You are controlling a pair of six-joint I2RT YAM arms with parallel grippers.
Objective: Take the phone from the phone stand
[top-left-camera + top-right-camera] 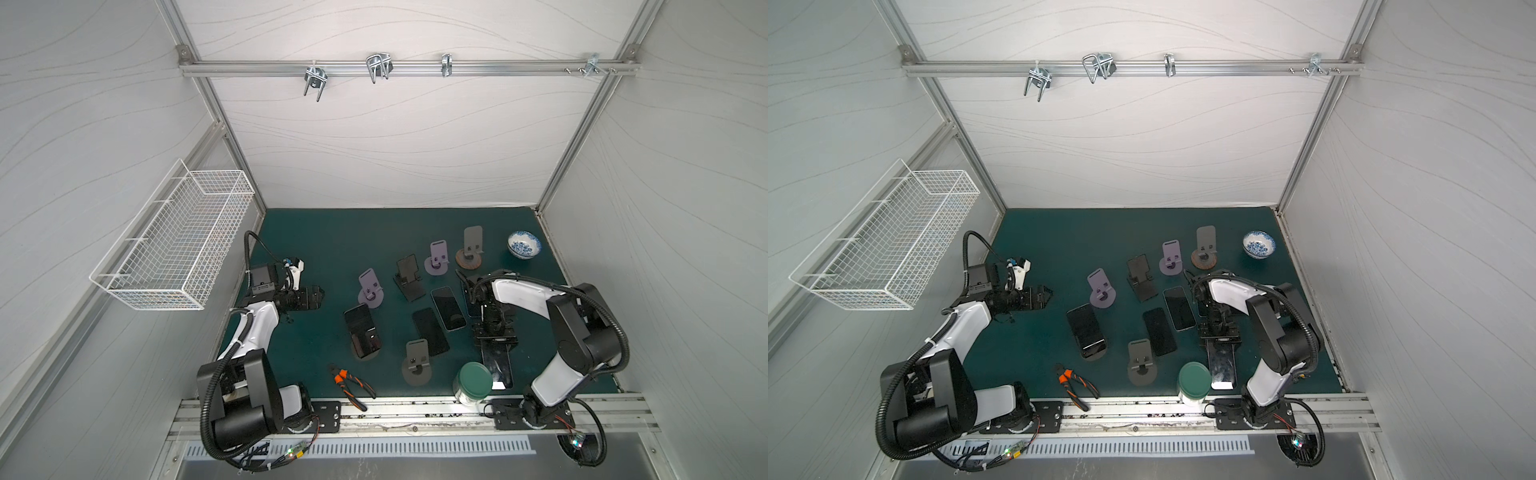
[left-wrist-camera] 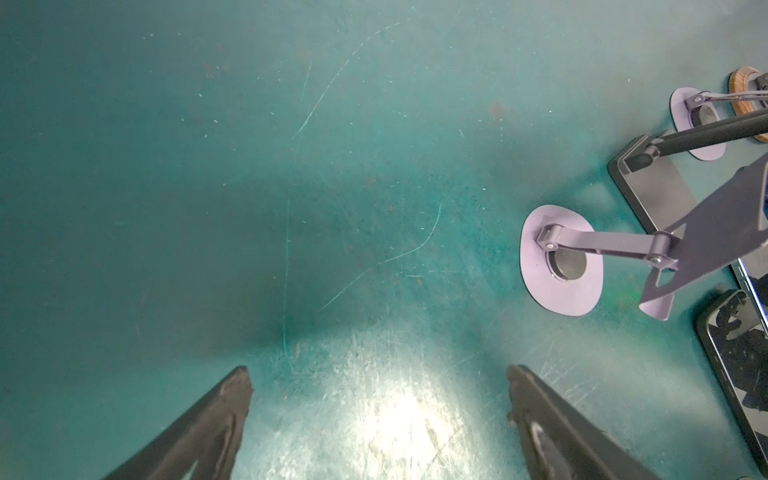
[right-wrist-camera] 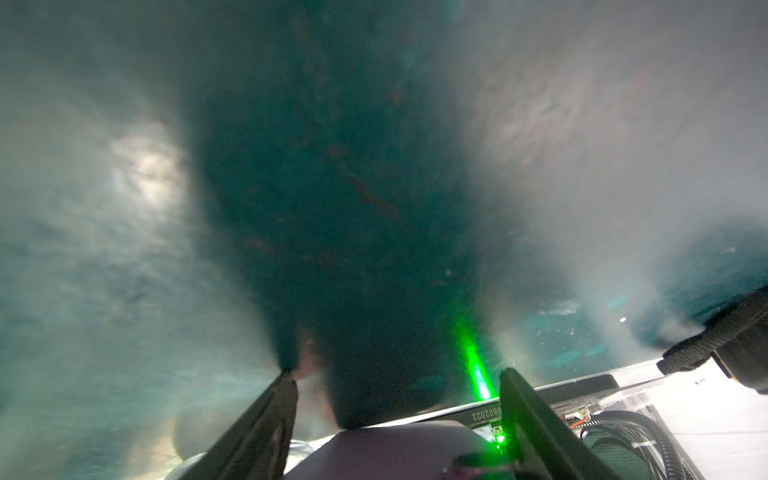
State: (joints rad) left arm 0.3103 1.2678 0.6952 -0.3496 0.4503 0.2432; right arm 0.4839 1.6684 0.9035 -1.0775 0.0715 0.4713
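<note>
- Your right end effector (image 1: 496,340) is clamped narrow on the phone (image 1: 497,368), gripping its far end by the two long edges.
- In both top views the phone (image 1: 1222,365) is clear of every stand. It stretches from the end effector toward the near edge of the counter (image 1: 316,232).
- Its near end sits just beside the green-lidded jar (image 1: 473,380). You cannot tell from these views whether that end touches the counter.
- In the right wrist view the glossy green counter fills most of the frame, with the fingers (image 3: 270,415) low on either side.
- Your left end effector (image 1: 316,296) is spread wide and holds nothing. It hangs over bare counter near the purple stand (image 1: 370,289).
- The left wrist view confirms it: the left end effector (image 2: 378,374) shows only counter between its fingers, with the purple stand (image 2: 561,266) off to one side.
- A second phone (image 1: 361,328) leans on a dark stand (image 1: 368,356) left of centre.
- Two flat phones (image 1: 430,330) lie on the counter between that stand and your right arm.
</note>
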